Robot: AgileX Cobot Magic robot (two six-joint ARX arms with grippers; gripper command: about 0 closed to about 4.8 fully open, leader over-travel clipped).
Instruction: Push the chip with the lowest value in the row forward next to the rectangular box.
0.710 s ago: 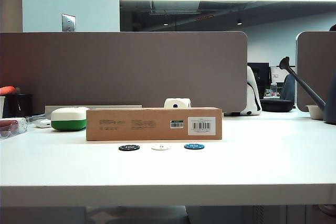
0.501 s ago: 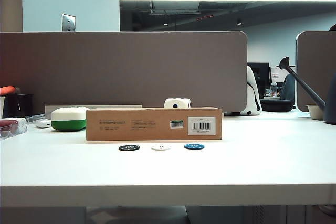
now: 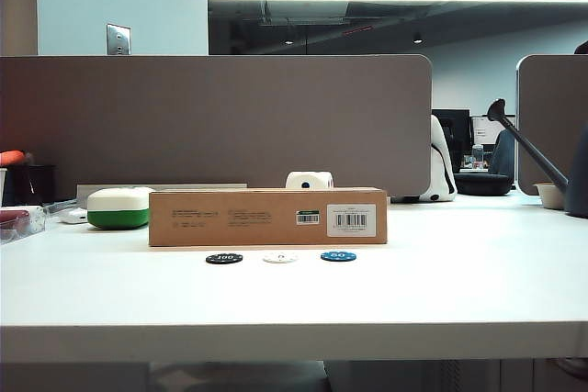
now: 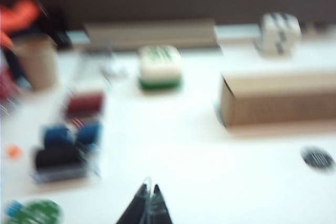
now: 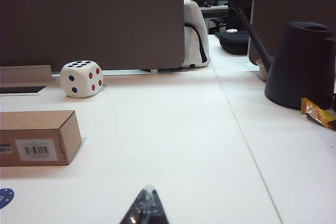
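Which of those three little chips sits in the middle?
The small flat round white poker chip, between the black chip marked 100 and the blue chip marked 50.

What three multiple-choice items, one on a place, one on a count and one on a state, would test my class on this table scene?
1. Where does the white chip lie in the row?
A. between the black and blue chips
B. at the left end
C. on the box

2. How many chips lie before the rectangular box?
A. two
B. three
C. five

3. How do the left gripper and right gripper stand?
A. both shut, holding nothing
B. left holding a chip
C. right holding the dice

Key: 1 A, black chip left, blue chip right. 2 B, three show. 3 A, fingertips meet in both wrist views.
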